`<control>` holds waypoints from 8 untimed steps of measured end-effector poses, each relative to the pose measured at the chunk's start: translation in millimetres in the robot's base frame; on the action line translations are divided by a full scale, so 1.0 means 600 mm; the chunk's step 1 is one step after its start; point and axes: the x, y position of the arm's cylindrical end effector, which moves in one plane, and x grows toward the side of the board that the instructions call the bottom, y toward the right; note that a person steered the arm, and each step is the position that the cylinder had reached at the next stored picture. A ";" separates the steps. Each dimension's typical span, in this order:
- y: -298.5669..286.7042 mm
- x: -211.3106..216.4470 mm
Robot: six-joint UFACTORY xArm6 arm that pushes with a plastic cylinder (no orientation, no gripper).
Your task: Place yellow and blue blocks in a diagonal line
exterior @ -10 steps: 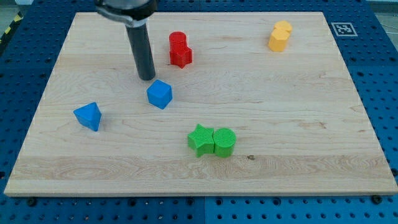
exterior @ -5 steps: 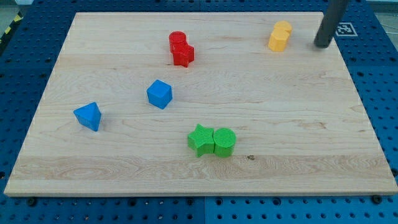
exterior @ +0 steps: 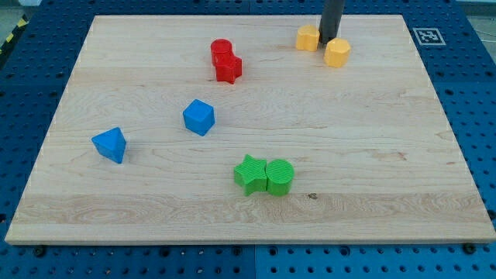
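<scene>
Two yellow blocks sit near the view's top right of the wooden board (exterior: pixel 372 155): one yellow block (exterior: pixel 308 37) to the left of my rod and one yellow block (exterior: pixel 337 53) to its lower right. My tip (exterior: pixel 330 39) stands between them, close to both. A blue cube (exterior: pixel 198 117) lies left of centre. A blue triangular block (exterior: pixel 109 144) lies further left and lower. Both blue blocks are far from my tip.
Two red blocks (exterior: pixel 225 61) touch each other at the top centre-left. A green star block (exterior: pixel 249 173) and a green cylinder (exterior: pixel 279 176) touch at the lower middle. A printed marker (exterior: pixel 428 36) sits off the board's top right corner.
My rod went from beside the blue cube to the board's right edge, then left into the yellow pair. The two yellow blocks have separated; one slid left, the other slightly left too.
</scene>
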 end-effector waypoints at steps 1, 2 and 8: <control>0.016 -0.059; -0.049 -0.040; 0.026 0.161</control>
